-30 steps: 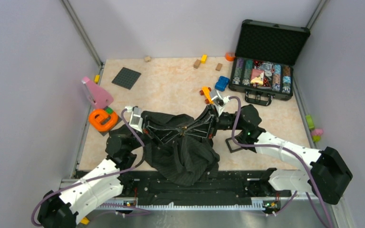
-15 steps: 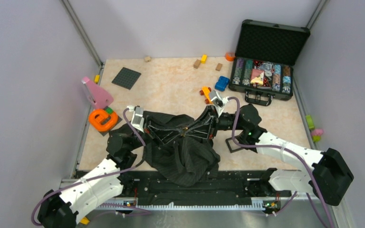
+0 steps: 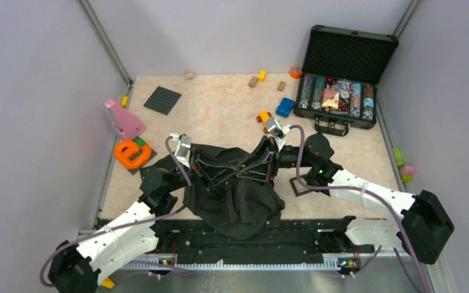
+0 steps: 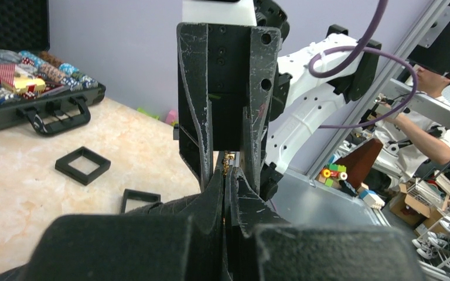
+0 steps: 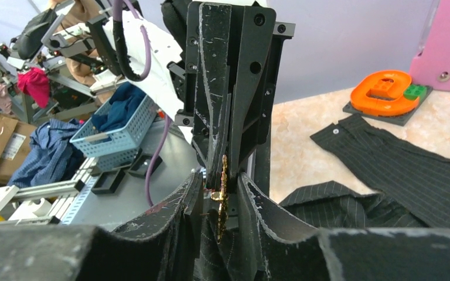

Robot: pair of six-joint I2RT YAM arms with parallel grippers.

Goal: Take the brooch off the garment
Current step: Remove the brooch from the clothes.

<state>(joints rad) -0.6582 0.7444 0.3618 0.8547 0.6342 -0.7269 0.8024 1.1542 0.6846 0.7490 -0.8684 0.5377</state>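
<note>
The dark pinstriped garment lies bunched at the table's near middle, with a sleeve in the right wrist view. The gold brooch is held in the air between both grippers. My left gripper reaches in from the left; its jaws are pressed together on the brooch's top edge, with gold showing just beyond them. My right gripper comes from the right. Its jaws stand narrowly apart, with the brooch upright between them.
An open black case of poker chips stands at the back right. A black square frame lies by the right arm. An orange toy, a pink piece, a black baseplate and a blue block lie around.
Both wrists have tipped a little toward the back and closer together. The left wrist shifted right, the right wrist shifted left. The brooch stays between the fingertips.
</note>
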